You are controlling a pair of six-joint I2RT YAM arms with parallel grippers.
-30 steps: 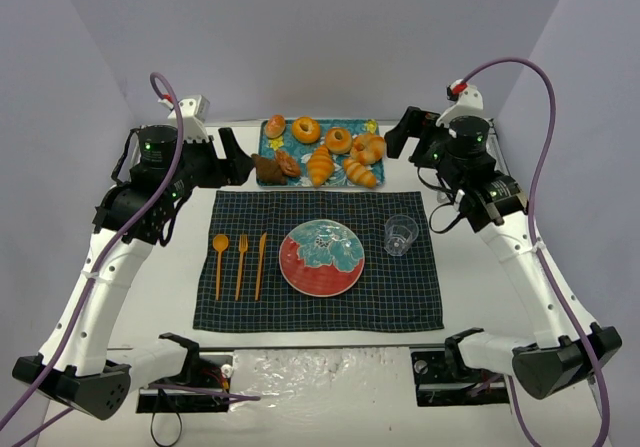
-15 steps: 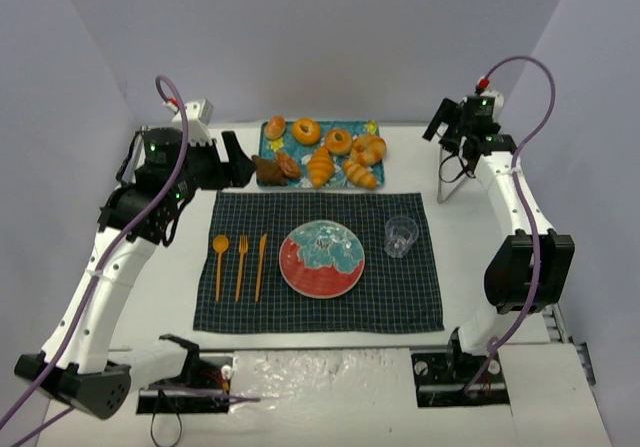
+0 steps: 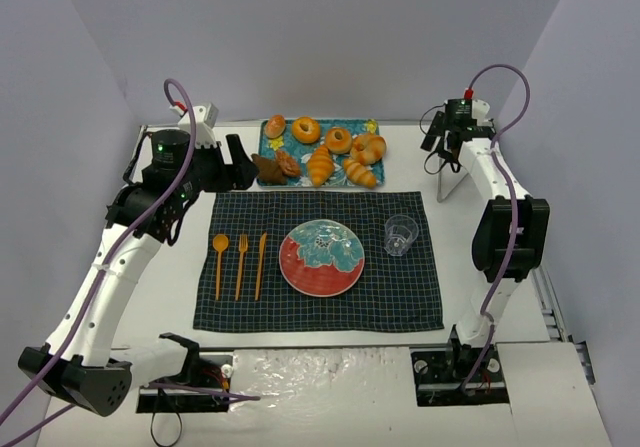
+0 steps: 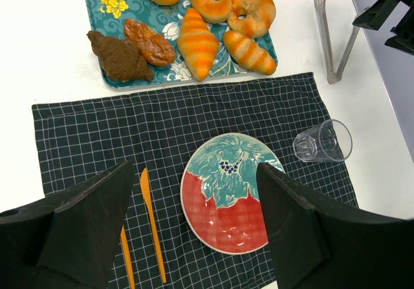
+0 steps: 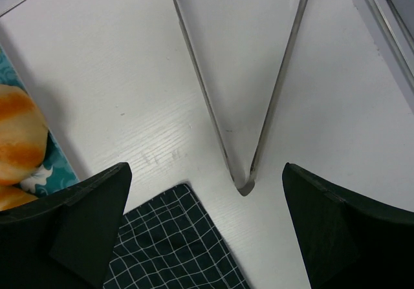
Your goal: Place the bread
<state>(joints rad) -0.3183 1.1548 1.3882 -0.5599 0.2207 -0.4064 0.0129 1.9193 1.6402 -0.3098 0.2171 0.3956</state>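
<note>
From above: teal tray (image 3: pixel 322 125) at the table's far edge, holding doughnuts, dark pastries and two croissants. In its middle, the bread (image 3: pixel 320 165), just beside the paler croissant (image 3: pixel 361 173). Near the tray's left end, the left gripper (image 3: pixel 238 159), apart from the bread. Far right, the right gripper (image 3: pixel 440 152) over the tongs (image 3: pixel 441 189).

Left wrist: fingers spread wide, gripping nothing, the plate (image 4: pixel 223 218) below. Well beyond it, the bread (image 4: pixel 197 43) in the tray (image 4: pixel 169 69). At right, a clear glass (image 4: pixel 322 141).

Right wrist: fingers spread, hanging above the tongs (image 5: pixel 244 182). At the left edge, a tray corner (image 5: pixel 65 160) with an orange pastry, cannot tell which.
</note>
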